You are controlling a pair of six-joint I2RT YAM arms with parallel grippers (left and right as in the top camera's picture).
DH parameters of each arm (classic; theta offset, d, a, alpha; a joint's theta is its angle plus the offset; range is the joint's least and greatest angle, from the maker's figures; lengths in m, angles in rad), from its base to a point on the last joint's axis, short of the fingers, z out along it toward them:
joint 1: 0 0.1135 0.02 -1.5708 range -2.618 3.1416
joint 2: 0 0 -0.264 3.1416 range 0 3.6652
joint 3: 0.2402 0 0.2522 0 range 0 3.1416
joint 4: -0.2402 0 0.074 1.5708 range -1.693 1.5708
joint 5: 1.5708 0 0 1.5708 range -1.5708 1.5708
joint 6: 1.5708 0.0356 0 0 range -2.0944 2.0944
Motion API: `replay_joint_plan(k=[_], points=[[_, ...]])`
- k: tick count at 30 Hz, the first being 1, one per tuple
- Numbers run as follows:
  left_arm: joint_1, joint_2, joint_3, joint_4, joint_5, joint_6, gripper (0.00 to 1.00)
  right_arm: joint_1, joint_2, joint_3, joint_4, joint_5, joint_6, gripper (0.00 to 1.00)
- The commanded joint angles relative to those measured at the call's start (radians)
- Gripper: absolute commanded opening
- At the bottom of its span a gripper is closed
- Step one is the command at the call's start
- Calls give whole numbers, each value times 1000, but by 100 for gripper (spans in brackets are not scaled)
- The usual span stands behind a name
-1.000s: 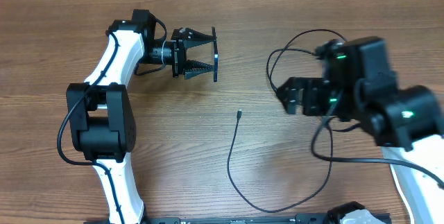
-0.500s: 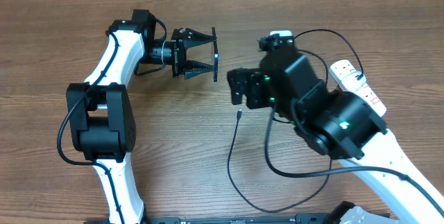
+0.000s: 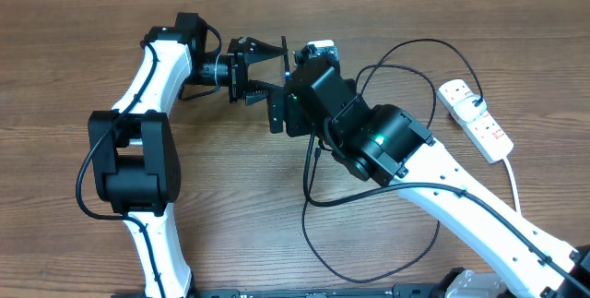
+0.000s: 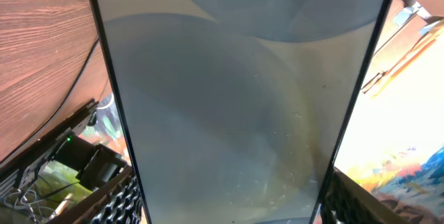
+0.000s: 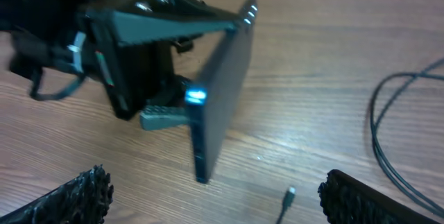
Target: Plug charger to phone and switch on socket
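My left gripper [image 3: 279,69] is shut on the phone [image 3: 285,56] and holds it on edge above the table. In the left wrist view the phone [image 4: 236,99] fills the frame, its glass grey and reflective, clamped between my fingers [image 4: 121,203]. The right wrist view shows the phone [image 5: 222,85] edge-on, with a small blue light on its side. My right gripper [image 3: 286,113] is open just beside it, jaws wide and empty [image 5: 222,203]. The charger [image 3: 406,53] loops over the wood; its plug tip [image 5: 286,197] lies loose on the table, well below my right fingers. The socket [image 3: 475,118] lies at the far right.
The socket's thick white cord [image 3: 513,183] runs down the right side. Black cable loops [image 5: 388,127] lie on the wood right of the plug tip. The left arm's base [image 3: 206,293] stands at the left.
My right arm has swung left across the table, from near the socket to beside the phone and over the plug tip. The left arm and phone have not moved.
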Motion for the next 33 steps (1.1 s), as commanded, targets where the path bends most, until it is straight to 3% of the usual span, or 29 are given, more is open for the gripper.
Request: replay_joint_plan(k=[1, 6, 11, 19, 26, 33], points=[[7, -6, 28, 1, 55, -13, 63, 28, -13, 26, 22, 18, -11, 98], [7, -6, 28, 1, 55, -13, 63, 43, 19, 26, 35, 33, -8, 98], [7, -6, 28, 0, 55, -13, 61, 43, 54, 25, 42, 232, 80, 95], [7, -6, 28, 0, 55, -14, 61, 47, 77, 24, 67, 235, 79, 87], [7, -6, 28, 0, 55, -51, 62, 69, 117, 24, 69, 241, 80, 86], [7, -6, 28, 0, 55, -51, 62, 69, 118, 24, 93, 243, 80, 76]])
